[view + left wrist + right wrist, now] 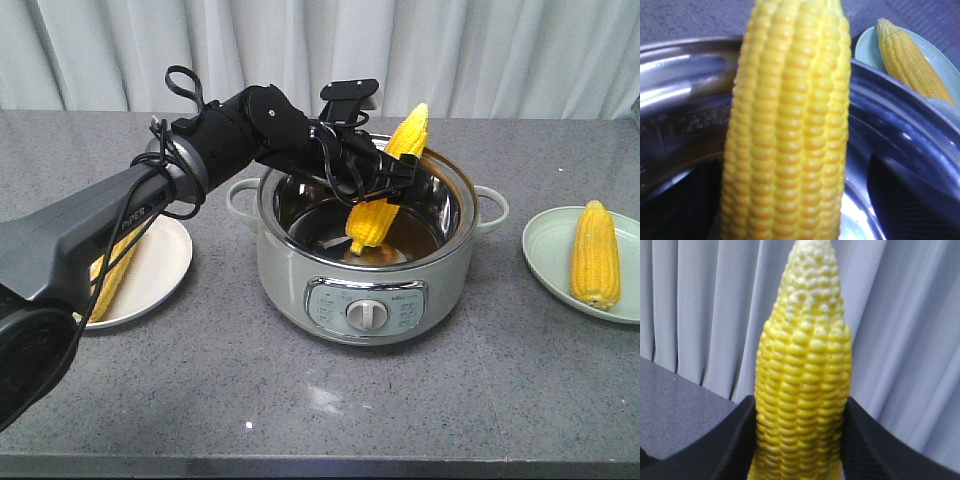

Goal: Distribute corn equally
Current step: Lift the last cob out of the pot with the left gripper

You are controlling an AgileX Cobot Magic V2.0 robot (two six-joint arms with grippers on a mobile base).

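Grey worktop [300, 410]. Steel pot [285, 280], centre. On left plate [165, 275], first cob [112, 282]; on right plate [545, 255], second cob [594, 252]. In left hand [398, 172], pinched mid-length: third cob [372, 222], lower end inside the pot, long axis steep, tip up and rightward; right plate the nearer, rightward of that hand. In right hand [800, 410], apparently clamped, outside the front view: fourth cob [802, 365], tip up.

Pale grey curtains [520, 50] hung in soft folds behind a speckled grey counter [300, 400], which caught small glints of light.
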